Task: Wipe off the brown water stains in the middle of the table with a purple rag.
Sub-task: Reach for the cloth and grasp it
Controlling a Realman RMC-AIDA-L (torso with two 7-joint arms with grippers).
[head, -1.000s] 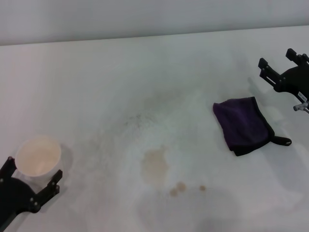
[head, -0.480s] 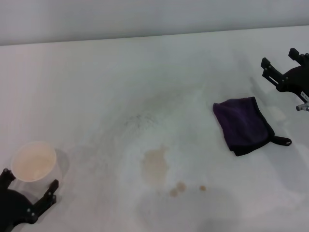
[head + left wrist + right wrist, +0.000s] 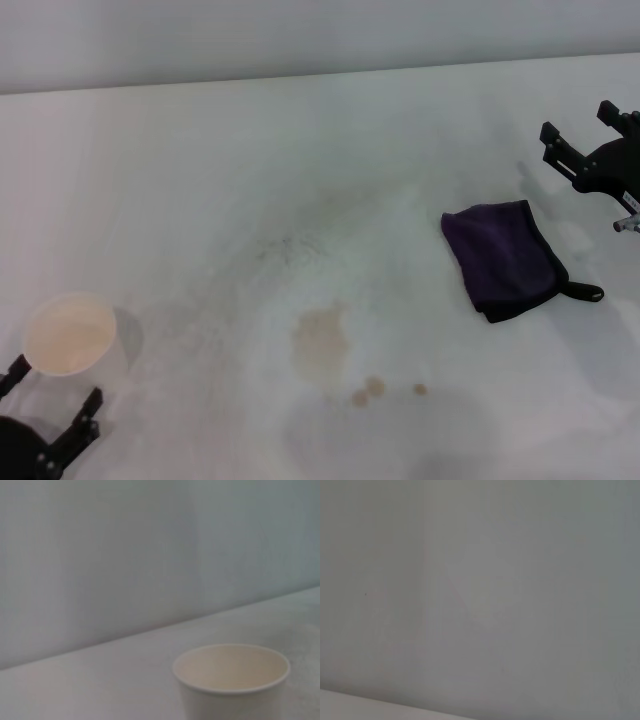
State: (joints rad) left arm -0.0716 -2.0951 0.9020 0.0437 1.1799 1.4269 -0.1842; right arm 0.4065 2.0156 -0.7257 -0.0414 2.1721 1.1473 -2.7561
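Black grippers [image 3: 581, 130], blocky metal frames

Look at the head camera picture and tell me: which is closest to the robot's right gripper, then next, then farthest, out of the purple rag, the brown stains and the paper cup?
Measured from the right gripper at the table's far right edge:
1. The purple rag, just below it on the right side.
2. The brown water stains, in the middle.
3. The paper cup, far across at the left, by the left gripper.

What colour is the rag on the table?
Dark purple rag with black edging, clearest in head view.
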